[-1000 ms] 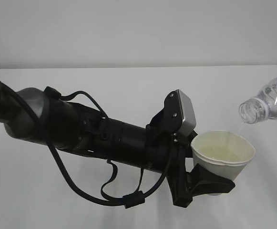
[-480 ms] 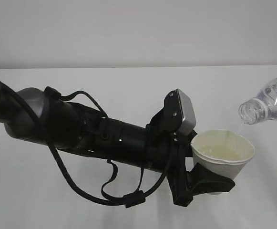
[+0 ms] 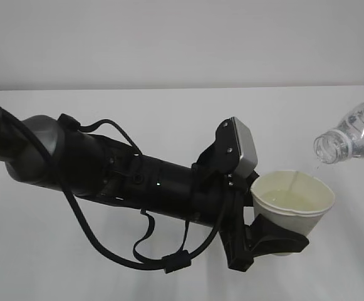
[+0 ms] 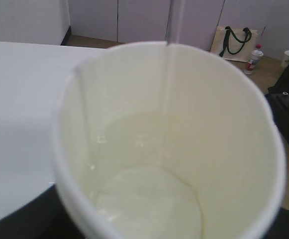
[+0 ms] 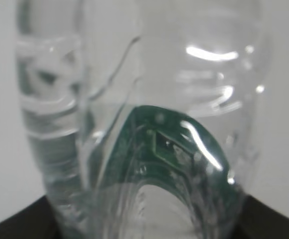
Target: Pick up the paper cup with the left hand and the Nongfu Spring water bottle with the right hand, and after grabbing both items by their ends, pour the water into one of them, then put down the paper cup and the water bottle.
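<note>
water [image 3: 292,184]: thin stream into pale pool | paper cup [image 3: 292,207]: above table [image 3: 169,119], clamped by left hand [image 3: 266,241] | Nongfu Spring water bottle [image 3: 351,139]: tilted (mouth above rim), gripped by right hand, partly visible

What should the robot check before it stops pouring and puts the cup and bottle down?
1. Left claw clamped round the paper cup: ok.
2. Cup upright, not tipping: ok.
3. Water pooled in the cup, well below the rim: ok.
4. Thin stream from the Nongfu Spring water bottle landing inside the cup: ok.
5. Right claw's hold on the bottle: cannot tell, claw barely in view.
6. Table dry under the cup: cannot tell.
</note>
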Tool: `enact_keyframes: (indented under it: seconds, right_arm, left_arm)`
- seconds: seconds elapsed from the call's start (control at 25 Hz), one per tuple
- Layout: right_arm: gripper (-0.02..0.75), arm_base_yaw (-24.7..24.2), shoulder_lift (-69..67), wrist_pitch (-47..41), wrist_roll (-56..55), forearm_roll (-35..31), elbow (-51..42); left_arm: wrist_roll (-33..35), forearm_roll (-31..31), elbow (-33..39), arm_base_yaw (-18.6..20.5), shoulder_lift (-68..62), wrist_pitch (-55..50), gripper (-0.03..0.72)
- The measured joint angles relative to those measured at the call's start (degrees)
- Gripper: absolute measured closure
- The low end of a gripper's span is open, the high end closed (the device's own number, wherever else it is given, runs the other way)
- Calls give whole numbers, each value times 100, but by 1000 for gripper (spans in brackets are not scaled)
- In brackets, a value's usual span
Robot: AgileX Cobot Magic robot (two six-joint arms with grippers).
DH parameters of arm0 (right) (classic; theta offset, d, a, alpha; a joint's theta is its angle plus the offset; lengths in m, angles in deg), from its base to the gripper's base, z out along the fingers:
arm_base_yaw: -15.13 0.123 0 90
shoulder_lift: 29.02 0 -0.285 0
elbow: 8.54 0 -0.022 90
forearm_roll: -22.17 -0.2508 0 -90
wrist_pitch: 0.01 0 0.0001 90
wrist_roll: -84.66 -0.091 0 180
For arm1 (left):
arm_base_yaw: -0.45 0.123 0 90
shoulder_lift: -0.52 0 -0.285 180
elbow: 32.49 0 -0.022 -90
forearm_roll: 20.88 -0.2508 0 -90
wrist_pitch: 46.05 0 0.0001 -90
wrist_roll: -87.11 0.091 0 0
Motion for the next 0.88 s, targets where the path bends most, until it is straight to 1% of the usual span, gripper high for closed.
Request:
enact_keyframes:
  seconds: [0.32, 0.44, 0.6, 0.88]
  right_arm:
    - [319, 0, 0, 0, 0, -65, 0]
    - [319, 0, 0, 0, -16, -158, 0]
    - [319, 0, 0, 0, -236, -208, 0]
    - [319, 0, 0, 0, -813, -216, 0]
  left_arm:
    - [0, 0, 0, 0, 0, 0, 217]
    - [0, 97, 0, 0, 0, 0, 217]
    - [0, 351, 0, 0, 0, 0, 217]
    - [0, 439, 0, 0, 0, 0, 217]
